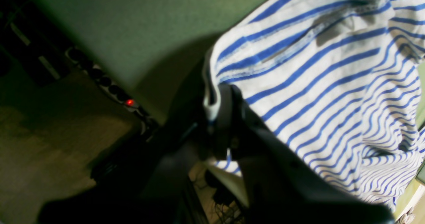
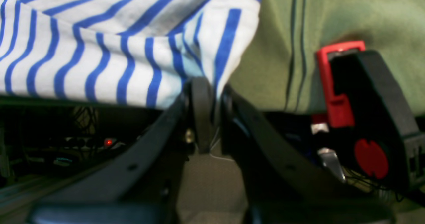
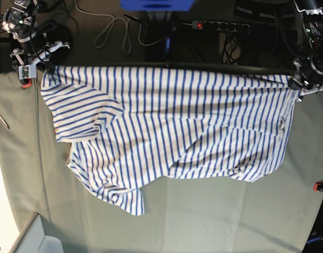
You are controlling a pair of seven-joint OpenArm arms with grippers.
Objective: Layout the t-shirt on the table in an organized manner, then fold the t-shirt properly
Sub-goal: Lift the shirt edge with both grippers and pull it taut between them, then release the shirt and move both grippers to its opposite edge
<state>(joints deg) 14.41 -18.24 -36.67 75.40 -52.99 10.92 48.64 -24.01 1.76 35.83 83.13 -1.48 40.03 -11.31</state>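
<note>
The white t-shirt (image 3: pixel 166 121) with blue stripes lies spread wide across the green table (image 3: pixel 203 221), one long edge running along the far table edge. My right gripper (image 3: pixel 45 67), at the far left in the base view, is shut on a corner of the shirt. In the right wrist view the gripper (image 2: pixel 209 94) pinches the t-shirt (image 2: pixel 99 51) at the table (image 2: pixel 332 14) edge. My left gripper (image 3: pixel 297 83), at the far right, is shut on the opposite corner. Its wrist view shows the gripper (image 1: pixel 220 101) clamped on a fold of the t-shirt (image 1: pixel 315 84) above the table (image 1: pixel 116 24). The near hem is rumpled.
A red and black clamp (image 2: pixel 335 84) sits on the table edge just right of my right gripper, seen also in the base view as the clamp (image 3: pixel 25 83). Another red clamp (image 3: pixel 322 185) is on the right edge. A power strip (image 3: pixel 219 25) and cables lie on the floor beyond the table.
</note>
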